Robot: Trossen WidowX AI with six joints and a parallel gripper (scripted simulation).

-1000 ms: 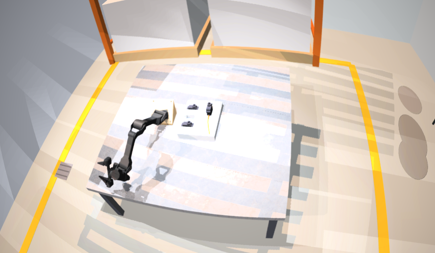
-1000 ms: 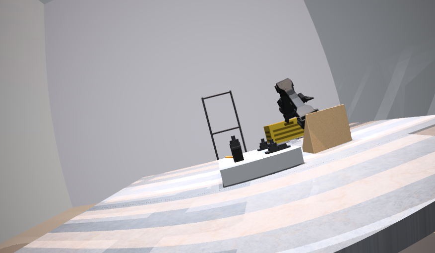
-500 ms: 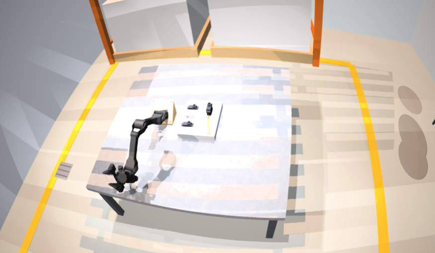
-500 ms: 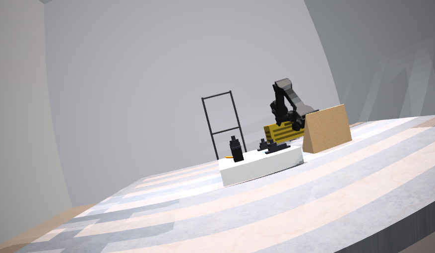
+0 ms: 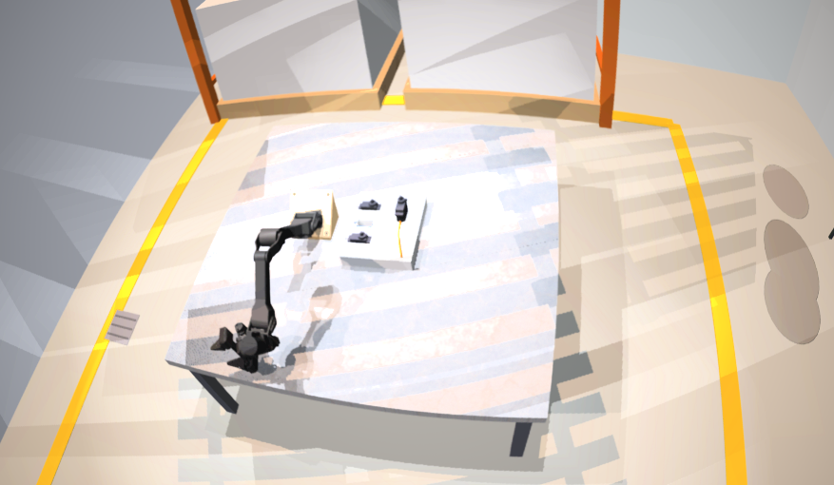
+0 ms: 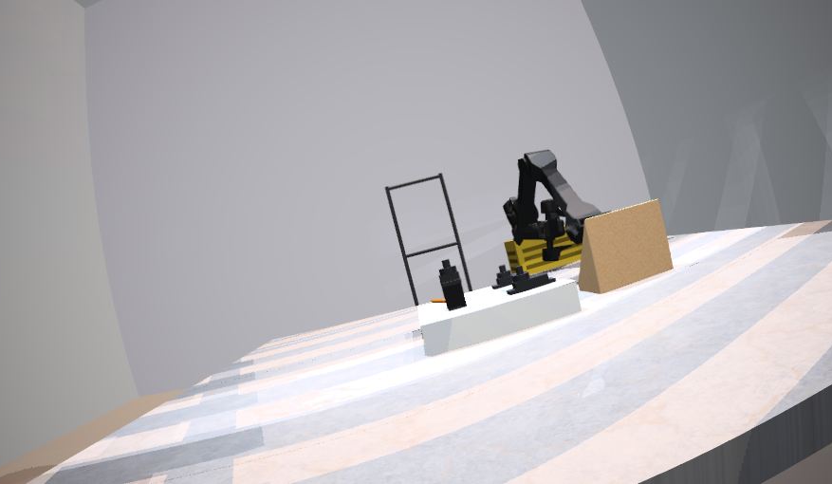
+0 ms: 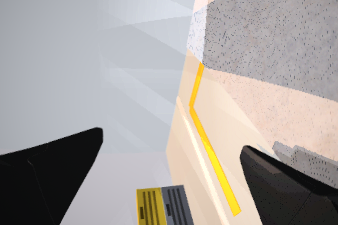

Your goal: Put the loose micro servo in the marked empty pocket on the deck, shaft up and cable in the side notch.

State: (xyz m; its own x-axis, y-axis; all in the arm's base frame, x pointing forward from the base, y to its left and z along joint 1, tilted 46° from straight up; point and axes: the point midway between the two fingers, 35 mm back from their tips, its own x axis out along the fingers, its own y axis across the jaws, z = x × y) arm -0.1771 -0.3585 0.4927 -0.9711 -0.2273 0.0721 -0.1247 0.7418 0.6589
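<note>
Loose micro servo [image 5: 400,208] [image 6: 452,288] upright, long axis vertical, shaft up

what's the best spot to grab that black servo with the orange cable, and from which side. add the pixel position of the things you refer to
Probably the upright body of the servo [image 5: 400,208] [image 6: 452,293], from above, fingers astride its sides: it stands tall on the white deck [image 5: 374,261] [image 6: 503,327], and the orange cable [image 5: 400,240] [image 6: 437,300] trails off one side.

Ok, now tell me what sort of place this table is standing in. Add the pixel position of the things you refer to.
Probably a workshop or warehouse floor: yellow lines [image 5: 697,199] [image 7: 212,153] are marked around the table [image 5: 443,337] [image 6: 406,420], an orange-posted rack [image 5: 609,66] stands behind it, and a small black arm [image 5: 261,282] [image 6: 563,192] is mounted on top.
</note>
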